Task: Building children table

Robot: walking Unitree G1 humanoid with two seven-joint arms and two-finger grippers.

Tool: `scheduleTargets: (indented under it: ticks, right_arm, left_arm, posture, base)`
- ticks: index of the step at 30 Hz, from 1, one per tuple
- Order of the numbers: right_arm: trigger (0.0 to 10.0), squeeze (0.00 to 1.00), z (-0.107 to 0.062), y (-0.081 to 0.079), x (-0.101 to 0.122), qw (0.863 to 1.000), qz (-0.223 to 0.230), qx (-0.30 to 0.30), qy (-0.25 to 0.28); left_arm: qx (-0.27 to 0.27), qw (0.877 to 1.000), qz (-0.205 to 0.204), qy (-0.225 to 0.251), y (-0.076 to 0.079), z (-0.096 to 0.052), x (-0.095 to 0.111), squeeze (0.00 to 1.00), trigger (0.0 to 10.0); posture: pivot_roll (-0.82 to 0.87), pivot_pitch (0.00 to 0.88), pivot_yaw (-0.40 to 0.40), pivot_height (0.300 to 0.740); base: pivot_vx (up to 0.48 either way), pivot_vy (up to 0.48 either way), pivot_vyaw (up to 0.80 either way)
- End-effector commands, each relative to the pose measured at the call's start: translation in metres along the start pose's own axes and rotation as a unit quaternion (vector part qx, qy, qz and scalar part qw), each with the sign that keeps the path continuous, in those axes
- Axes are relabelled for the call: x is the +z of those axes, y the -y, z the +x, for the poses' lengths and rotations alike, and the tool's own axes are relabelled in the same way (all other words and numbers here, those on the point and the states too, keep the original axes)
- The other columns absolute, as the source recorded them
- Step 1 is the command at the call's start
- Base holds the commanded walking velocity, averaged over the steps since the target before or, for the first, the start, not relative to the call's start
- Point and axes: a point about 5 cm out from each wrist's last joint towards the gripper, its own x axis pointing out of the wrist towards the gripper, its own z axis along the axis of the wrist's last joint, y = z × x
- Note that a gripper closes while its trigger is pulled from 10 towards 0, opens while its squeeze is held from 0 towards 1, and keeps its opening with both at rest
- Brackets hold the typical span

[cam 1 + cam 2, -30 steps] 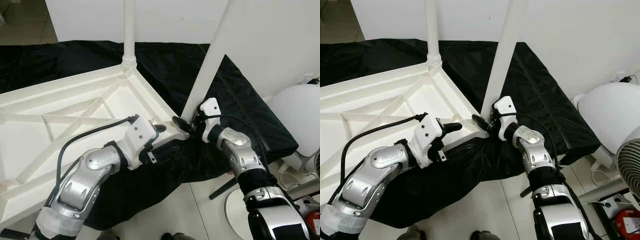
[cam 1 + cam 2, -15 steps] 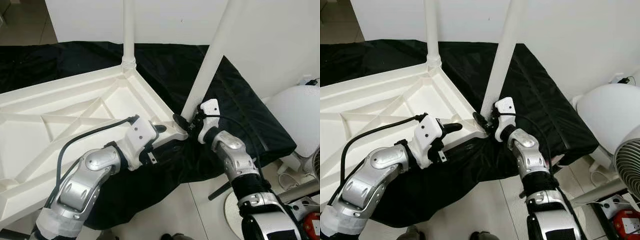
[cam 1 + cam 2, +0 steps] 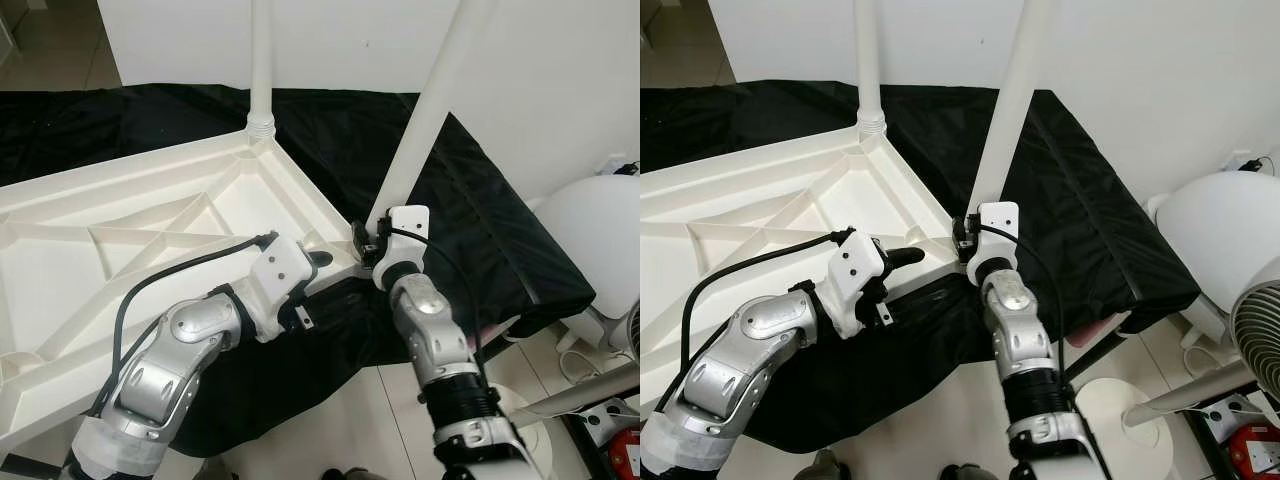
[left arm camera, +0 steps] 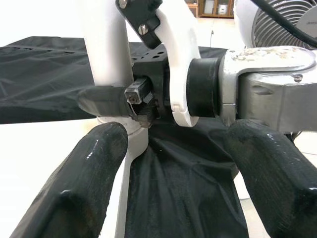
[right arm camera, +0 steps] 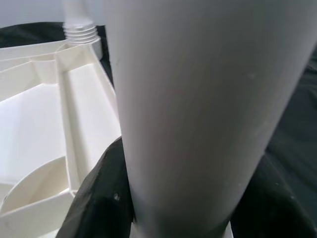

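The white table top (image 3: 130,220) lies upside down on a black cloth (image 3: 480,200). One white leg (image 3: 262,60) stands screwed into its far corner. A second white leg (image 3: 425,110) stands tilted at the near right corner. My right gripper (image 3: 366,248) is shut on this leg's base; in the right wrist view the leg (image 5: 188,109) sits between the black fingers (image 5: 99,198). My left gripper (image 3: 318,262) hovers open at the table's edge, just left of that corner, with nothing between its fingers (image 4: 84,183).
A white fan (image 3: 1260,340) and its round base (image 3: 1120,410) stand on the tiled floor at the right, beside a white rounded object (image 3: 600,230) and a red item (image 3: 1255,440). A white wall runs behind the cloth.
My right forearm has swung in to the left and the wrist has turned around the leg's base, still holding it. The left arm has stayed put.
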Motion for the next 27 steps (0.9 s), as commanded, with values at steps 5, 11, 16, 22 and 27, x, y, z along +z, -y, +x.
scheduleTargets:
  ticks: [5,11,16,22,27]
  right_arm:
    - [10.0,1.0,-0.006,0.0,0.002,1.0,0.008,0.0,0.007]
    - [10.0,0.75,-0.005,0.01,0.012,1.0,0.002,0.013,0.022]
    - [10.0,0.0,-0.004,0.016,0.016,0.998,-0.007,0.052,0.022]
    - [10.0,0.0,0.002,0.026,0.018,0.982,-0.043,0.182,0.01]
    - [10.0,0.0,0.006,0.03,0.016,0.964,-0.076,0.255,-0.007]
  left_arm:
    - [-0.002,1.0,0.002,0.002,0.003,0.002,0.001,0.0,10.0]
    - [-0.002,1.0,0.003,0.004,0.002,0.003,0.003,0.0,10.0]
    - [-0.002,1.0,0.003,0.005,0.002,0.003,0.003,0.0,10.0]
    - [-0.003,1.0,0.004,0.004,0.002,0.002,0.004,0.0,10.0]
    - [-0.003,1.0,0.006,0.004,0.001,0.002,0.004,0.0,10.0]
  posture:
    - [0.13,0.087,-0.082,0.74]
    - [0.12,0.088,-0.08,0.74]
    - [0.12,0.098,-0.082,0.74]
    - [0.13,0.098,-0.078,0.74]
    - [0.13,0.095,-0.074,0.74]
  base:
    - [0.0,0.0,0.0]
    - [0.0,0.0,0.0]
    - [0.0,0.0,0.0]
    - [0.0,0.0,0.0]
    - [0.0,0.0,0.0]
